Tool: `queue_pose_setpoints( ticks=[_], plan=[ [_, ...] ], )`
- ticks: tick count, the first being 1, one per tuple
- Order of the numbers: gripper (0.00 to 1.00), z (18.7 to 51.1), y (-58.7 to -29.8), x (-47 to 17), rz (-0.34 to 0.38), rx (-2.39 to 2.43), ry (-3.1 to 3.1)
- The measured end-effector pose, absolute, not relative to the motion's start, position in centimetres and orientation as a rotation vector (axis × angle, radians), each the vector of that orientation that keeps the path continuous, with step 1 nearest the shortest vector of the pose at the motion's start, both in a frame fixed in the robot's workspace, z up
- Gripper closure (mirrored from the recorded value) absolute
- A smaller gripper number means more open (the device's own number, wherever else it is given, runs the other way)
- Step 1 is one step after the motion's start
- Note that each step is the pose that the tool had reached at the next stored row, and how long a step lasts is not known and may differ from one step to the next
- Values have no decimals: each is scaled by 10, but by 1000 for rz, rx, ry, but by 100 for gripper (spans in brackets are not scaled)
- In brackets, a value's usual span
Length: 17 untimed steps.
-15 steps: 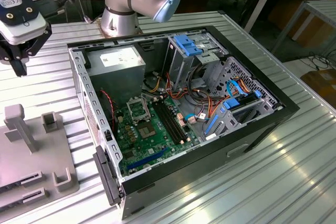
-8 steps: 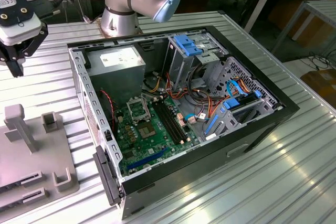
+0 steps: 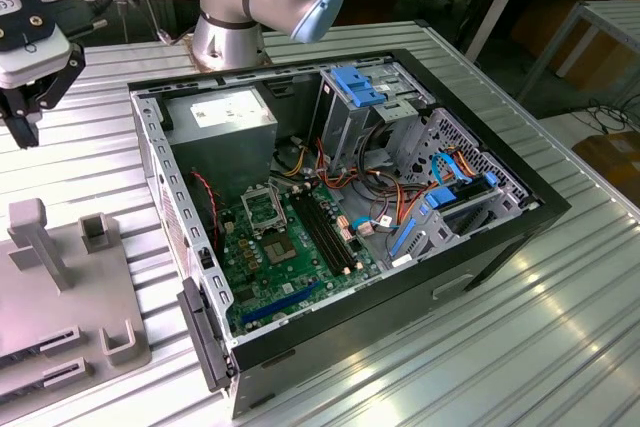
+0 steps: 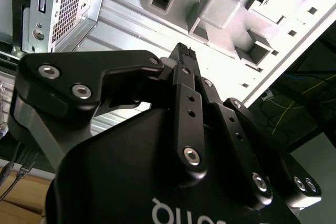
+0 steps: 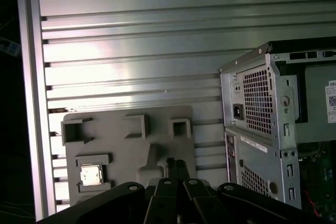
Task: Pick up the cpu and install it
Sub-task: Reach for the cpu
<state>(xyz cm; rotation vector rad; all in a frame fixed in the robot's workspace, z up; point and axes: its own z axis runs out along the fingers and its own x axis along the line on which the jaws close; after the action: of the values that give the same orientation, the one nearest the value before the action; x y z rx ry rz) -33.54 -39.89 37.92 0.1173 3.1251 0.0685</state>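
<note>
The cpu (image 5: 90, 174), a small silver-topped square chip, lies in a pocket of the grey holder plate (image 5: 131, 145) in the first wrist view. My gripper (image 5: 177, 167) hangs above that plate, well to one side of the cpu and not touching it. Its black fingertips (image 4: 181, 52) are pressed together with nothing between them. In the exterior view the gripper (image 3: 25, 127) is at the far left, above the table and away from the open computer case (image 3: 500, 237). The metal-framed socket (image 3: 262, 209) sits on the green motherboard (image 3: 285, 267) inside the case.
The grey holder plate (image 3: 50, 297) with upright blocks lies at the exterior view's left. In the case are a grey power-supply box (image 3: 220, 122), black memory slots (image 3: 325, 232), drive cages and loose cables (image 3: 390, 197). The arm's base (image 3: 235, 17) stands behind the case.
</note>
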Motion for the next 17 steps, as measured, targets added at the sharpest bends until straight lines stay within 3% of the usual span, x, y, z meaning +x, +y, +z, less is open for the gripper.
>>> queue_pose_setpoints(
  ticks=[17],
  plan=[
    [89,379,-399,-345,68,117,3126]
  ],
)
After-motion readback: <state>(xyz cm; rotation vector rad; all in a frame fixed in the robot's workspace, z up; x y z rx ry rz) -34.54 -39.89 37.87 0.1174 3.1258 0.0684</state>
